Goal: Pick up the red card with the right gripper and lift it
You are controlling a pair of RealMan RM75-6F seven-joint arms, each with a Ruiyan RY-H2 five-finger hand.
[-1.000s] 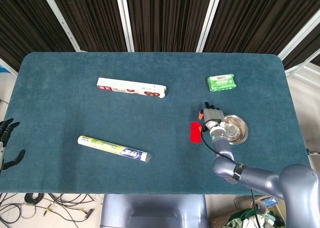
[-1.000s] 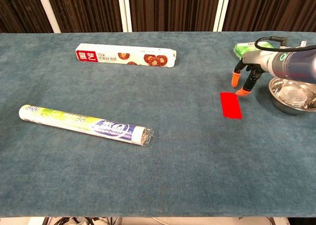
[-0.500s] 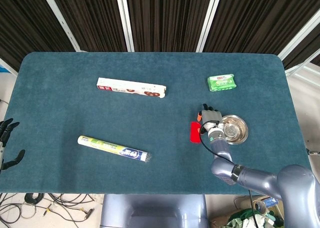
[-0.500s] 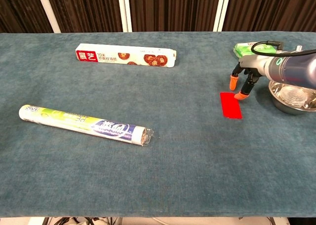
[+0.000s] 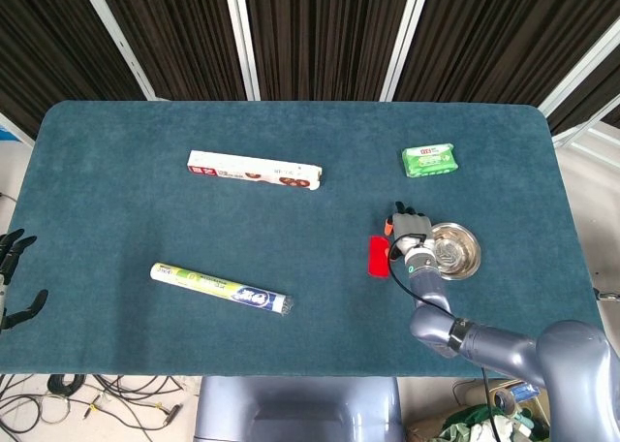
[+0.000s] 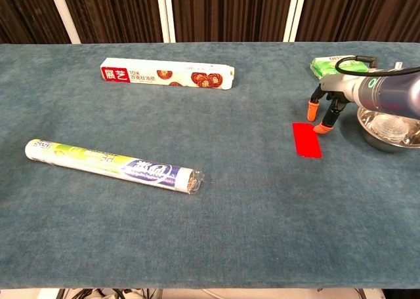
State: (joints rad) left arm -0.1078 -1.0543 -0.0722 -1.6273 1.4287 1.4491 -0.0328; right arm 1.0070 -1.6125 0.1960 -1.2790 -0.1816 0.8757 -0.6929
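Red card flat on the table, just left of the steel bowl. Probably thin, light, stiff, hard to get under on cloth; best pinched at the far short edge. Right hand poised there, orange-tipped fingers apart, holding nothing. Fingertip at the card's edge visible in both chest and head views. Left hand open, only in head view.

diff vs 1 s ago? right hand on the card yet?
The right hand has dropped slightly toward the far right corner of the red card; one orange fingertip now sits at that corner. Whether it touches is unclear, and the card is not gripped. The card still lies flat in place. The left hand, metal bowl, green pack, box and roll are unchanged.
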